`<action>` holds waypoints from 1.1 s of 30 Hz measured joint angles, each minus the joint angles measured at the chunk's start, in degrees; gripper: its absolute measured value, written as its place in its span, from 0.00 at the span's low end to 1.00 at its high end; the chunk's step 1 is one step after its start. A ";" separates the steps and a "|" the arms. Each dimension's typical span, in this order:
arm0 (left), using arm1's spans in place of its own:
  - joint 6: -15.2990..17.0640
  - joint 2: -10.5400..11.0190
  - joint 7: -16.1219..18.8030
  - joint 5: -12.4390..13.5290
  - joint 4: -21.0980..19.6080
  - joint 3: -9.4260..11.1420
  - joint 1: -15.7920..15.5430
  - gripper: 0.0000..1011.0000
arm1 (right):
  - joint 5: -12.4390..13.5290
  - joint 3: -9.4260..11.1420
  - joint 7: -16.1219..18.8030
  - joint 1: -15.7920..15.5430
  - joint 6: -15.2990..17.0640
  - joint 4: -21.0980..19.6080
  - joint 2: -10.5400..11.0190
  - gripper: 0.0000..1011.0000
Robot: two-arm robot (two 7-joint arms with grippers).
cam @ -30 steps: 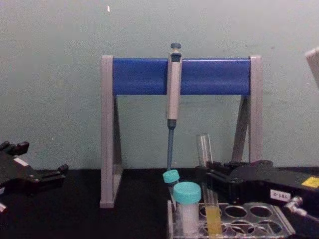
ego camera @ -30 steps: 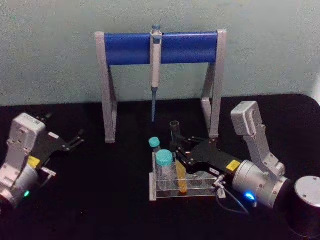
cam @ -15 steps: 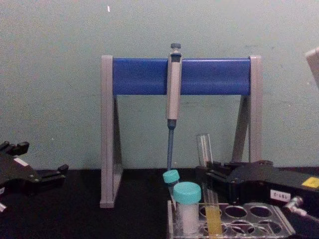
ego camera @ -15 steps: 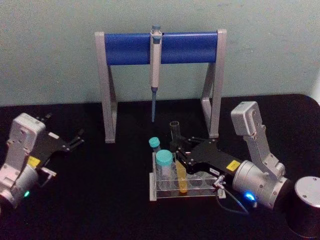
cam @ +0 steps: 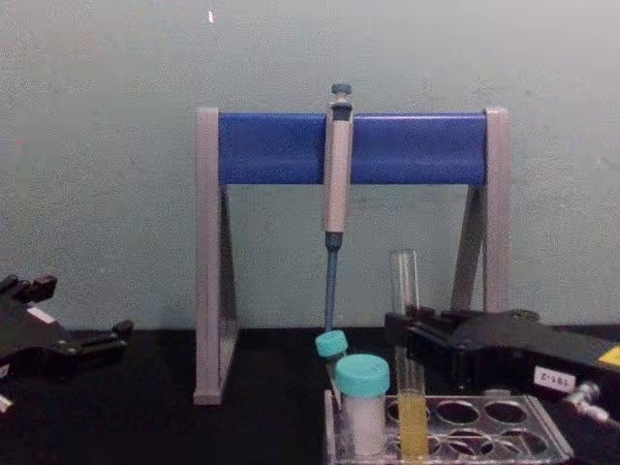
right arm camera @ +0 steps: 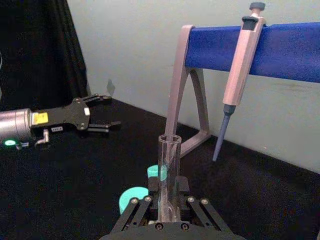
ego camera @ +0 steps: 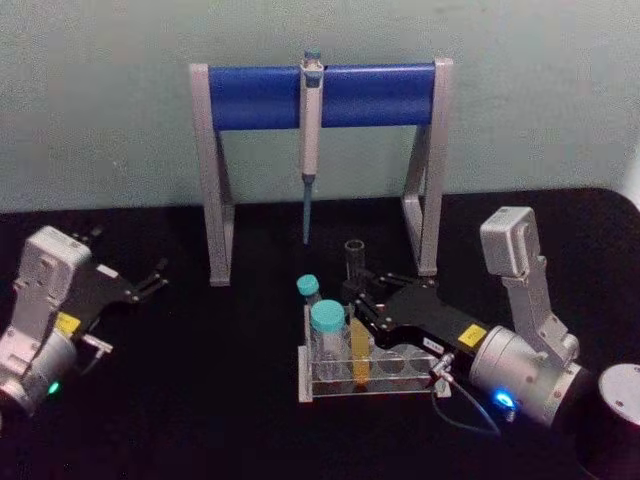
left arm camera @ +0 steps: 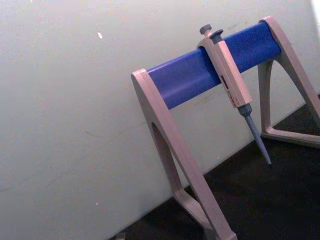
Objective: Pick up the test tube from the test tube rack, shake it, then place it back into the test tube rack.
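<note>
**Fragile glass, gentle grip**

Right pincer (ego camera: 360, 305) is clamping the test tube (cam: 404, 281) mid-body, lower centre, its bottom sitting in the test tube rack (ego camera: 330, 392). Likely light, brittle, slippery, uncapped: keeping upright. Left pincer (ego camera: 152, 280) is idling open, far left.

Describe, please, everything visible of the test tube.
The test tube is a tall, slim, clear glass tube, uncapped, with yellow liquid in its lower part. It stands about upright, its lower end inside a hole of the test tube rack, with the right gripper shut around its middle.
</note>
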 joint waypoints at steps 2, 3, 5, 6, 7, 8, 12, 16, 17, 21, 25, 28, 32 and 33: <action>0.00 0.00 0.00 0.00 0.00 0.00 0.01 0.99 | 0.62 0.18 0.07 -0.40 -0.35 -0.16 0.01 0.23; 0.00 0.00 0.00 0.00 0.00 0.00 0.00 0.99 | 0.80 0.23 0.08 -0.53 -0.48 -0.22 0.01 0.23; 0.00 0.00 0.00 0.00 0.00 0.00 0.00 0.99 | 1.14 0.31 0.06 -0.92 -0.80 -0.46 0.08 0.23; 0.00 0.00 0.00 0.00 0.00 0.00 0.00 0.99 | 1.21 0.34 0.03 -1.02 -0.91 -0.55 0.14 0.23; 0.00 0.00 0.00 0.00 0.00 0.00 0.00 0.99 | 1.22 0.38 -0.04 -1.20 -1.08 -0.73 0.27 0.23; 0.00 0.00 0.00 0.00 0.00 0.00 0.00 0.99 | 1.22 0.40 -0.08 -1.27 -1.15 -0.83 0.33 0.23; 0.00 0.00 0.00 0.00 0.00 0.00 0.00 0.99 | 1.22 0.51 -0.38 -1.62 -1.45 -1.41 0.65 0.23; 0.00 0.00 0.00 0.00 0.00 0.00 0.00 0.99 | 1.21 0.75 -0.54 -1.97 -1.63 -2.21 0.97 0.23; 0.00 0.00 0.00 0.00 0.00 0.00 0.00 0.99 | 1.23 0.82 -0.56 -2.08 -1.68 -2.46 1.05 0.23; 0.00 0.00 0.00 0.00 0.00 0.00 0.00 0.99 | 1.50 1.25 -0.67 -2.47 -1.90 -3.73 1.42 0.23; 0.00 0.00 0.00 0.00 0.00 0.00 0.00 0.99 | 1.65 1.52 -0.72 -2.62 -2.07 -4.65 1.71 0.23; 0.00 0.00 0.00 0.00 0.00 0.00 0.00 0.99 | 1.72 1.89 -0.81 -2.67 -2.23 -5.74 2.08 0.23; 0.00 0.00 0.00 0.00 0.00 0.00 0.00 0.99 | 1.89 2.23 -0.83 -2.67 -2.49 -6.87 2.36 0.23; 0.00 0.00 0.00 0.00 0.00 0.00 0.00 0.99 | 1.97 2.35 -0.83 -2.66 -2.58 -7.28 2.47 0.23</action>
